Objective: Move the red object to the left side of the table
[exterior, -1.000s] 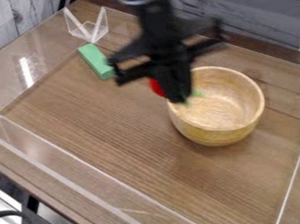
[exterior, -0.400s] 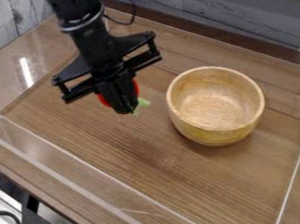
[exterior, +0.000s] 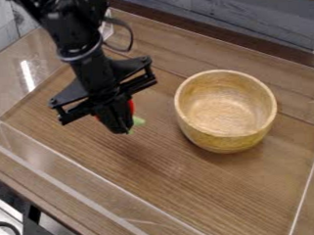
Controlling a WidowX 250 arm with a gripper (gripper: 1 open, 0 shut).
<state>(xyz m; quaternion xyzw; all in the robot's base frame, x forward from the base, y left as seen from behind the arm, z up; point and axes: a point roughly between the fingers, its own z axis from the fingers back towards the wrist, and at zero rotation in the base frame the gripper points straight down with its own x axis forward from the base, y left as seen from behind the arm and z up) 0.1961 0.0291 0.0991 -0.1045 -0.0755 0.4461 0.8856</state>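
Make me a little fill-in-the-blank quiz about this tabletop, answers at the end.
The toy strawberry is coloured ____. The round bowl is made of ____. The gripper is ____ the strawberry, rather than letting it go. The tabletop is coloured ____.

Missing words: red; wood; holding; brown
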